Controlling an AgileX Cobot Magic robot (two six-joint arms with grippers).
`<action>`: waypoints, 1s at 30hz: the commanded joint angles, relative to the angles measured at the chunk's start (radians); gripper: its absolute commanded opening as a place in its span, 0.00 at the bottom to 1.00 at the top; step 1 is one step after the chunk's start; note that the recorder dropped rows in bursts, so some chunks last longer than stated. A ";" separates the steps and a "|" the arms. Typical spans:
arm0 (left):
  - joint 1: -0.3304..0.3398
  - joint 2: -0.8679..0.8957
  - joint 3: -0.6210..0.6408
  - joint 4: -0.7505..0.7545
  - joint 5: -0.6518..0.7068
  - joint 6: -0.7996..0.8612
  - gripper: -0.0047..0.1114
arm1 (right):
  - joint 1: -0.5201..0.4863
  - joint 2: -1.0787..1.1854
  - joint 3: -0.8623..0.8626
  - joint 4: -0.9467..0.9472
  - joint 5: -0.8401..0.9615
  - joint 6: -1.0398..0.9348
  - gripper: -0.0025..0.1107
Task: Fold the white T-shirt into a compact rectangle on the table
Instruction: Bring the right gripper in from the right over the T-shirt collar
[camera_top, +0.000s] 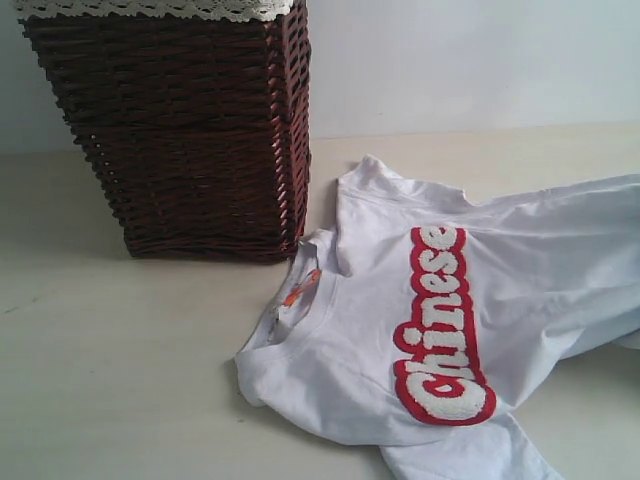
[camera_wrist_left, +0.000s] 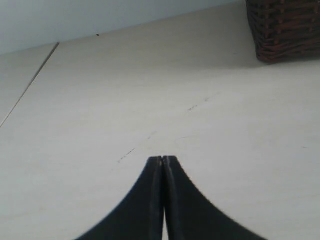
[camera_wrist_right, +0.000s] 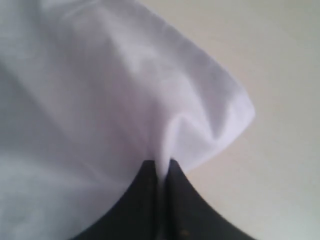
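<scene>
The white T-shirt (camera_top: 520, 290) lies rumpled on the right half of the table (camera_top: 120, 380), with red-outlined "Chinese" lettering (camera_top: 440, 325) facing up and an orange neck tag (camera_top: 300, 288) at the collar. Neither arm shows in the exterior view. In the right wrist view my right gripper (camera_wrist_right: 161, 164) is shut on a pinched fold of the white T-shirt (camera_wrist_right: 100, 100), near a corner of the cloth. My left gripper (camera_wrist_left: 162, 159) is shut with nothing in it, over bare table (camera_wrist_left: 125, 100), away from the shirt.
A tall brown wicker basket (camera_top: 180, 130) with white lace edging (camera_top: 150, 8) stands at the back left, its lower corner close to the shirt's collar. The basket's corner (camera_wrist_left: 285, 30) also shows in the left wrist view. A pale wall runs behind the table.
</scene>
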 joint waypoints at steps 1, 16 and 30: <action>0.002 0.002 -0.003 -0.009 -0.007 -0.009 0.04 | -0.002 -0.012 -0.005 -0.180 -0.081 0.050 0.23; 0.002 0.002 -0.003 -0.009 -0.007 -0.009 0.04 | 0.450 -0.255 0.301 -0.091 0.589 -0.344 0.18; 0.002 0.002 -0.003 -0.009 -0.007 -0.009 0.04 | 0.824 -0.130 0.514 0.018 0.104 -0.069 0.02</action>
